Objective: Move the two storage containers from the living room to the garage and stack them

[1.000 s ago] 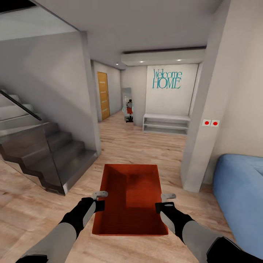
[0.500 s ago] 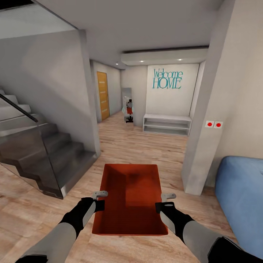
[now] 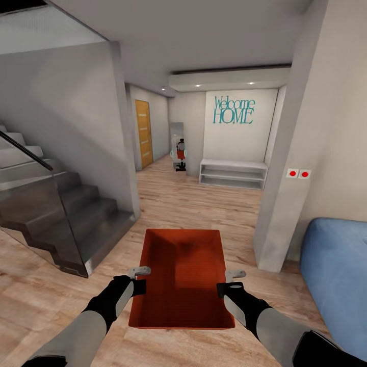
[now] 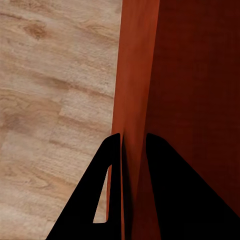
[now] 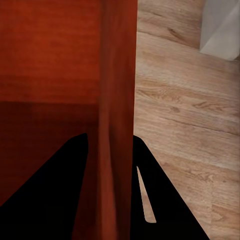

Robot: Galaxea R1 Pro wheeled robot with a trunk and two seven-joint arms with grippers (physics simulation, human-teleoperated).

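Note:
I hold one orange-red storage container (image 3: 183,275) level in front of me, above the living room's light wood plank floor (image 3: 193,204). My left gripper (image 3: 138,279) is shut on its left long wall. My right gripper (image 3: 228,282) is shut on its right long wall. In the left wrist view the thin container wall (image 4: 135,75) runs between the black fingers of the left gripper (image 4: 132,137). The right wrist view has the container wall (image 5: 117,75) pinched the same way in the right gripper (image 5: 110,137). The bin's inside looks empty.
A dark staircase with a glass rail (image 3: 61,214) stands at the left. A pale pillar (image 3: 285,178) and a blue sofa (image 3: 336,265) are at the right. Between them a hallway leads to a white bench (image 3: 233,173), a mirror (image 3: 178,148) and a wooden door (image 3: 143,133).
The whole view has shifted a little over the first half second, stairs sliding left and sofa right, so the camera moved. The container and both grippers keep the same hold.

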